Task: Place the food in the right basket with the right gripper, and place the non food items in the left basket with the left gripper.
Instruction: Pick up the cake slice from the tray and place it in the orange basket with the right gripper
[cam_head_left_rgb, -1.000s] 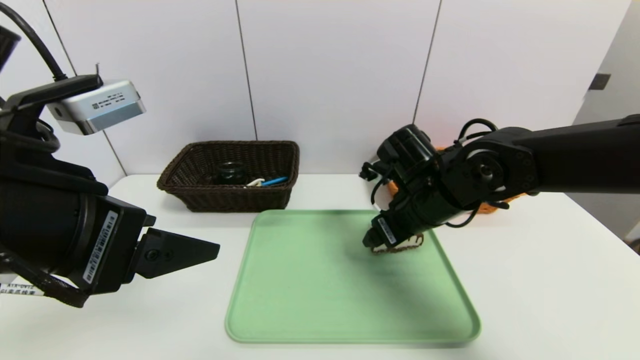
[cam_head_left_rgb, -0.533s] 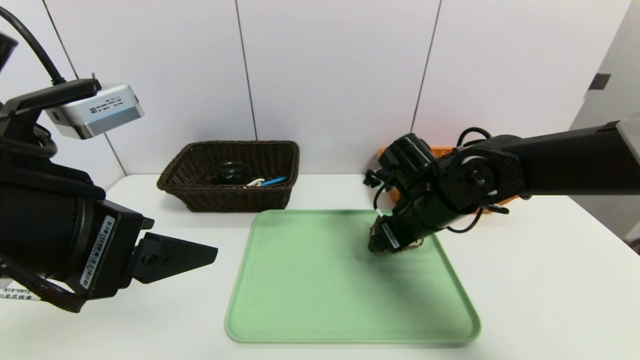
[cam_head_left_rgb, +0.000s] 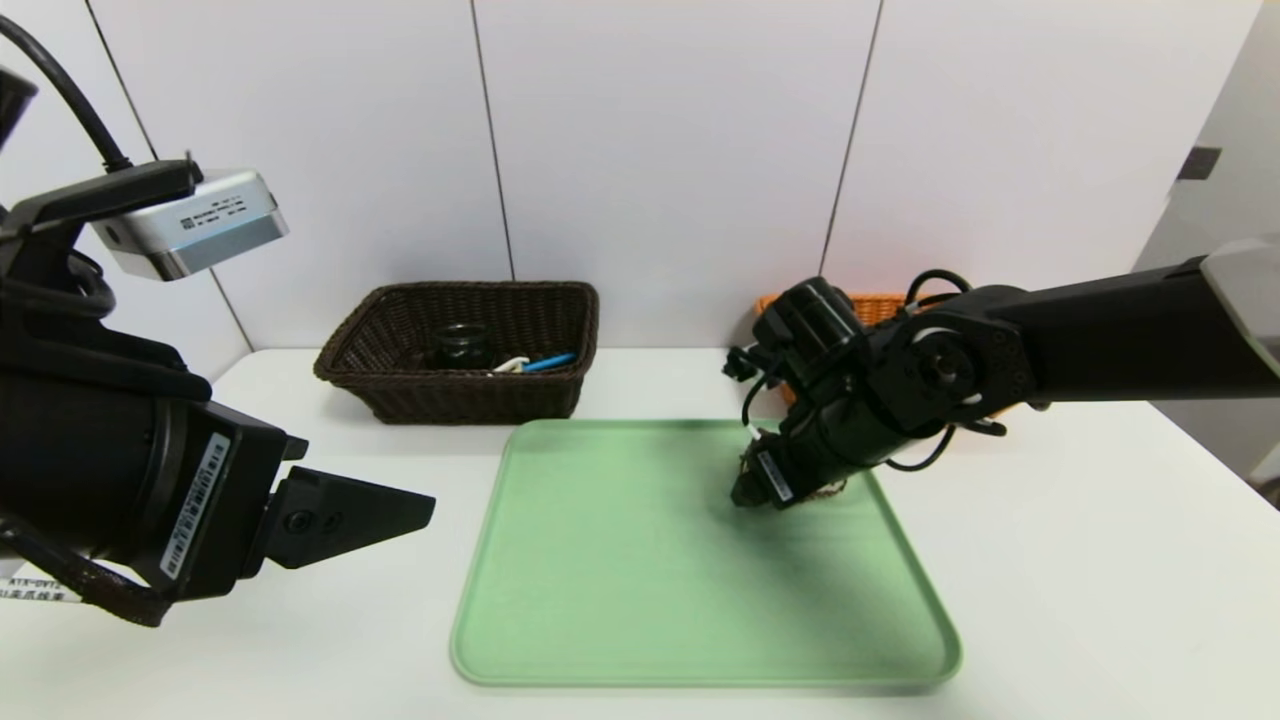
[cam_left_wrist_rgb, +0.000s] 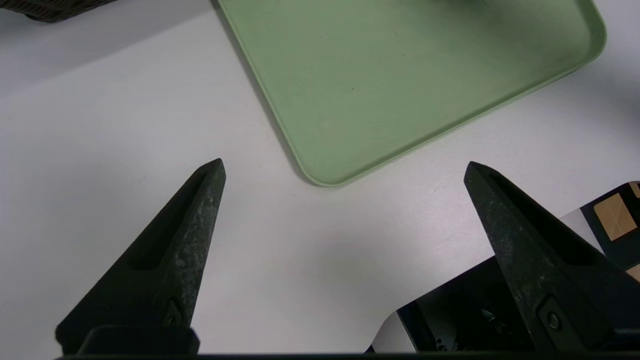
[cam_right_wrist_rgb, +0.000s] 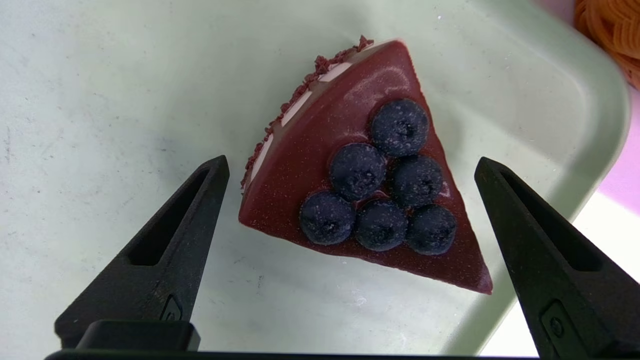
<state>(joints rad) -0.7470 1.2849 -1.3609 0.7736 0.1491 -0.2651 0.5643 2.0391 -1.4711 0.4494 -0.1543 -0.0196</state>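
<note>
One item is left on the green tray as far as I can see: the chocolate cake wedge, sitting near the tray's upper right corner in the head view, mostly hidden there behind my right gripper. In the right wrist view the wedge fills the centre of the frame, six dark berries clustered on its glossy top and a cream-striped side facing the left finger. My right gripper's jaws are spread wide, one on each side of the wedge, not touching it. I judge it a light, fairly stiff replica with a slick top, so I would close on the two flat side faces low down, away from the narrow tip, where it could squirt out. The light orange basket peeks out behind my right arm at right of centre. My left gripper hangs at the lower left of the head view, jaws wide and empty over the white table. The dark brown basket at upper centre-left holds a glass cup in a black holder, a white peeler and a blue-handled spoon.
</note>
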